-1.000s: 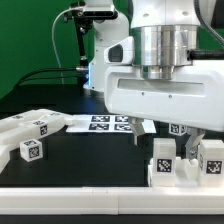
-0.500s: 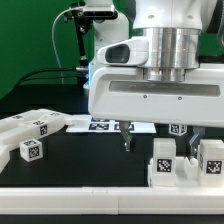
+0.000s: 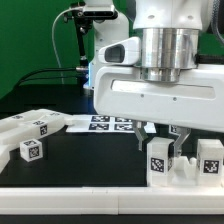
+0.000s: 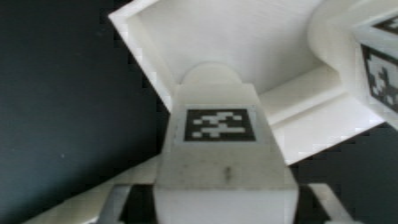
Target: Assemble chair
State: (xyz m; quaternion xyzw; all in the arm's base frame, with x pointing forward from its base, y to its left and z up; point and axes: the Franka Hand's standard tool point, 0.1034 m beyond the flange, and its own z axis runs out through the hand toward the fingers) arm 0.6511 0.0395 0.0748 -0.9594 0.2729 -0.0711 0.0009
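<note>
The chair is loose white tagged pieces on a black table. At the exterior view's right a stepped group [image 3: 208, 160] stands with an upright tagged bar [image 3: 160, 162] at its near side. My gripper [image 3: 158, 142] hangs over that bar, one finger on each side. In the wrist view the bar [image 4: 221, 125] runs between the fingers [image 4: 125, 192] over a flat white panel [image 4: 196, 40]. My gripper [image 4: 221, 198] is closed on the bar. Another tagged block [image 4: 377, 70] sits beside it.
More loose white tagged pieces [image 3: 30, 125] lie at the exterior view's left, one a small block [image 3: 31, 150]. The marker board [image 3: 105, 123] lies behind the gripper. A white rail [image 3: 80, 200] borders the table's front edge. Green backdrop and cabling stand behind.
The hand swung toward the exterior view's left, then back right over the upright bar. Its fingers have drawn in from wide open onto the bar.
</note>
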